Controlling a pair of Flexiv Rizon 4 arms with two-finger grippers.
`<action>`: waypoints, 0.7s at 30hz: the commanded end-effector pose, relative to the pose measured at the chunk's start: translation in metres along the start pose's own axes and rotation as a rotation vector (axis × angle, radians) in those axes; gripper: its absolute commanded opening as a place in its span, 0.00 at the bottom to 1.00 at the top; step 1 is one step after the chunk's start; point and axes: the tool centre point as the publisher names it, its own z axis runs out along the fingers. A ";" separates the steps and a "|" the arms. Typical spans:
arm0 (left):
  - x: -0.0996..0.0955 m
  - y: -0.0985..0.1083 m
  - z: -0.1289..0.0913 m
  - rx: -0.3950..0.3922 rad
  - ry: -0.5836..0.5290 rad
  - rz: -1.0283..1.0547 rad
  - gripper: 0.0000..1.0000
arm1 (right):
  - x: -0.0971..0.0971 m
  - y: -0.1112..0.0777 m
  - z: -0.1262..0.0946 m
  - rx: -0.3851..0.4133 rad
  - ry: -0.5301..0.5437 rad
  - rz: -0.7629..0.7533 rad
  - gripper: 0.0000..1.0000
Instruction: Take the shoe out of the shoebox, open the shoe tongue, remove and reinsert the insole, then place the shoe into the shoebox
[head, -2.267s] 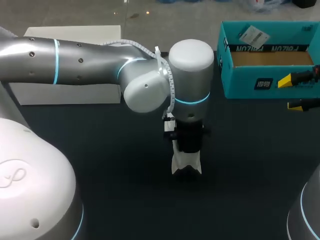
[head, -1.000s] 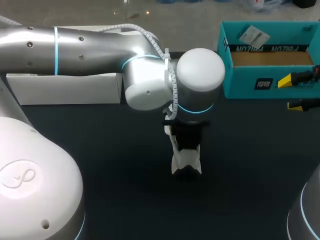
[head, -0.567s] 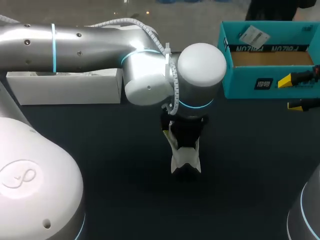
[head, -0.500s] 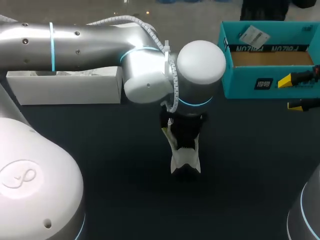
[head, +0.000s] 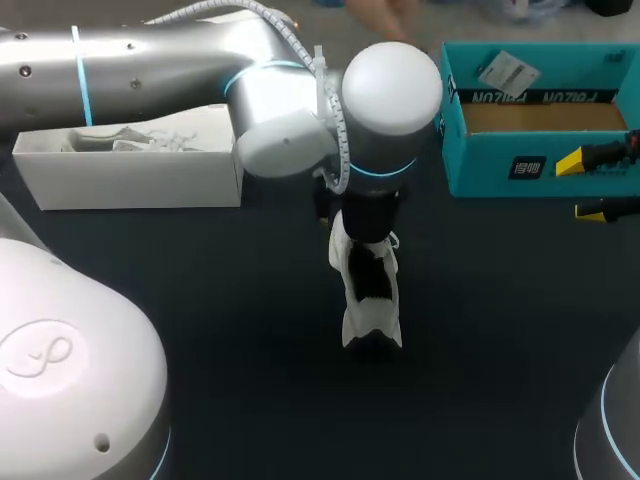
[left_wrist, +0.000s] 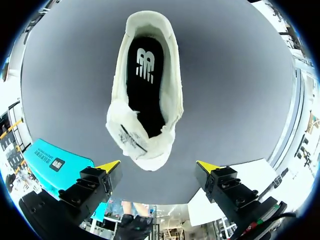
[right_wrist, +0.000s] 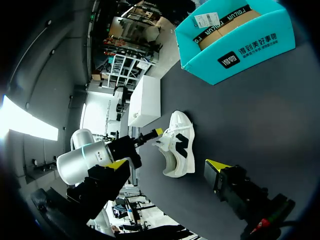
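A white shoe stands on the dark table near the middle, its black insole lying inside. The tongue is folded out towards the toe. My left gripper hangs open above the toe end, and nothing touches its fingers. In the head view my left arm's wrist hides those fingers. From the right wrist view the shoe shows on its side, with a yellow tip of my left gripper just above it. My right gripper stands open at the table's right edge, by the teal box.
An open teal box lined with brown cardboard stands at the back right. A long white open box with crumpled paper in it sits at the back left. Bare dark table surrounds the shoe.
My left gripper has opened and lifted up and back off the shoe, so the shoe's opening and tongue now show. The shoe and my right arm have stayed put.
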 end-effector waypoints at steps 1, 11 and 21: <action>-0.003 0.012 -0.004 -0.004 -0.017 0.003 0.00 | 0.000 0.000 0.001 0.000 -0.002 0.001 1.00; -0.002 -0.010 0.014 0.046 -0.027 0.009 0.00 | 0.000 0.000 0.001 0.000 -0.002 0.001 1.00; 0.013 -0.051 0.017 0.093 0.020 -0.022 0.00 | 0.000 0.000 0.001 0.000 -0.002 0.001 1.00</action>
